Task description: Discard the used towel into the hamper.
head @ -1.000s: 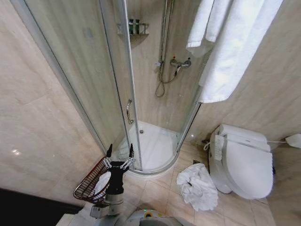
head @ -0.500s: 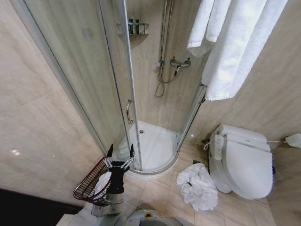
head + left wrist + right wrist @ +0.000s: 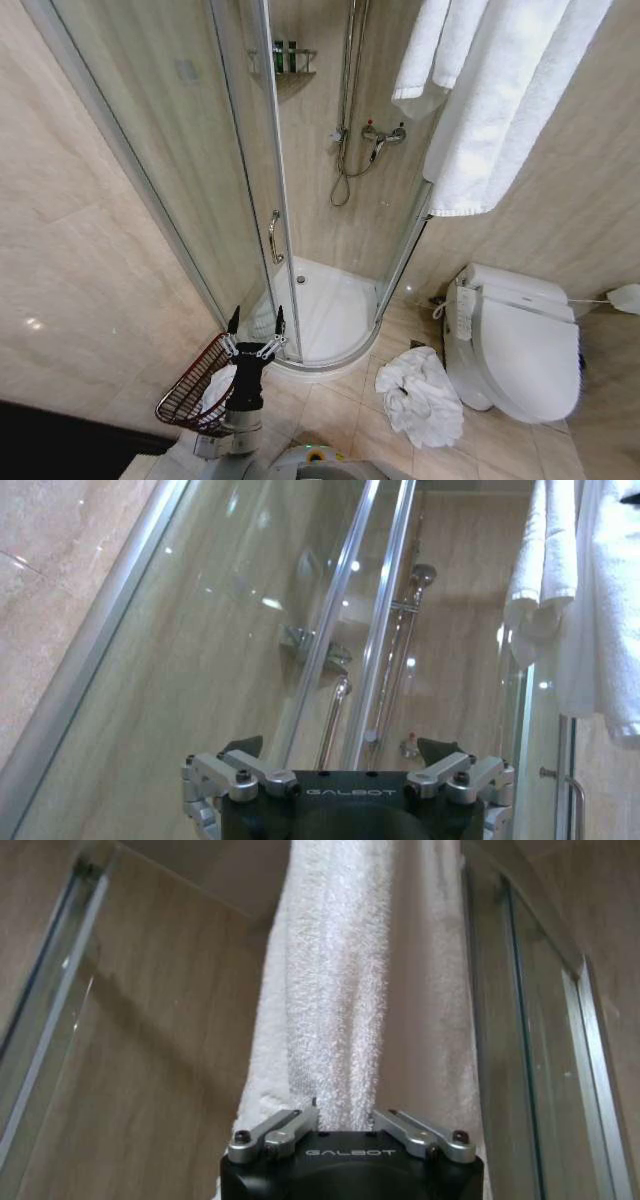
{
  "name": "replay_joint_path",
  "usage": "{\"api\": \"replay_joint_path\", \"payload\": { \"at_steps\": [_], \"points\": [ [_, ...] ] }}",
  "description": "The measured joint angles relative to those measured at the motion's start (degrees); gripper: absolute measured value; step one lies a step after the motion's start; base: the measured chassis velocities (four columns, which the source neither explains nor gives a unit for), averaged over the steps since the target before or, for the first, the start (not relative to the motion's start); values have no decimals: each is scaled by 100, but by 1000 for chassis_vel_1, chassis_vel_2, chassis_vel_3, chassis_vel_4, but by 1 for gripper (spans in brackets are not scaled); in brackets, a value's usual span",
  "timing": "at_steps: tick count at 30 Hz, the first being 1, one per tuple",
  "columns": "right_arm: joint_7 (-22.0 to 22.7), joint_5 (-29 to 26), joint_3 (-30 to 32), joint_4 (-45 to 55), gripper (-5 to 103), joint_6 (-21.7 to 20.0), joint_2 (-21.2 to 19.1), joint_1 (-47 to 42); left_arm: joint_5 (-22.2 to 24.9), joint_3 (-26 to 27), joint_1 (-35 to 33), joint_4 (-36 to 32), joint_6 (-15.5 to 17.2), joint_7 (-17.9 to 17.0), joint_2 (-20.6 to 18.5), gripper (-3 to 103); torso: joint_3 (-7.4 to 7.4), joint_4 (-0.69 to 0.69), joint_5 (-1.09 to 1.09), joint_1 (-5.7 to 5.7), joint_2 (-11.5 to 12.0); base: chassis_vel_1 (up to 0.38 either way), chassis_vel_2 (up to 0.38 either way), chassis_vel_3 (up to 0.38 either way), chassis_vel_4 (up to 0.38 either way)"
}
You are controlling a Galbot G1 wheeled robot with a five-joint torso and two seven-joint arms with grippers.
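A large white towel [image 3: 500, 100] hangs down at the upper right of the head view, its lower edge above the toilet. In the right wrist view my right gripper [image 3: 345, 1114] has its fingers pressed into this towel [image 3: 340, 990], shut on it. The hamper [image 3: 190, 390], a dark reddish-brown wire basket, leans on the floor at the lower left with something white inside. Beside the hamper my left gripper [image 3: 256, 320] points upward, open and holding nothing; it [image 3: 341, 746] faces the shower glass. A crumpled white towel [image 3: 420, 395] lies on the floor tiles by the toilet.
A curved glass shower cabin [image 3: 250, 200] with a door handle [image 3: 272, 238] stands in the middle. The white toilet [image 3: 520, 340] sits at the right. Another white towel [image 3: 425, 60] hangs by the shower. Tiled walls close in on the left and right.
The hanging towel swayed slightly right, then back left, its lower edge shifting. The left arm and the hamper have not moved.
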State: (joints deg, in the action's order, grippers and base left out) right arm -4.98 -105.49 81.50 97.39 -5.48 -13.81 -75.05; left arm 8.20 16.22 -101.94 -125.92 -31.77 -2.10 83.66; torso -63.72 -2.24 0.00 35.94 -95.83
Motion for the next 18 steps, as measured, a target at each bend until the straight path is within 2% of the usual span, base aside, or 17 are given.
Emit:
{"api": "replay_joint_path", "payload": {
  "at_steps": [6,10,18],
  "points": [
    [211,553,-21,557,5,186,331,193,64,49,34,-6,9,-2,-36,100,0,1,0,-1,0,0,0,0,0],
    [316,1163,-18,1042,5,434,570,326,100,103,49,-7,16,-4,-68,100,0,0,-1,-1,0,0,0,0,0],
    [389,1475,-44,1830,5,495,1021,550,123,129,70,43,20,-9,-56,100,0,0,1,-1,0,0,0,0,0]
  ]
}}
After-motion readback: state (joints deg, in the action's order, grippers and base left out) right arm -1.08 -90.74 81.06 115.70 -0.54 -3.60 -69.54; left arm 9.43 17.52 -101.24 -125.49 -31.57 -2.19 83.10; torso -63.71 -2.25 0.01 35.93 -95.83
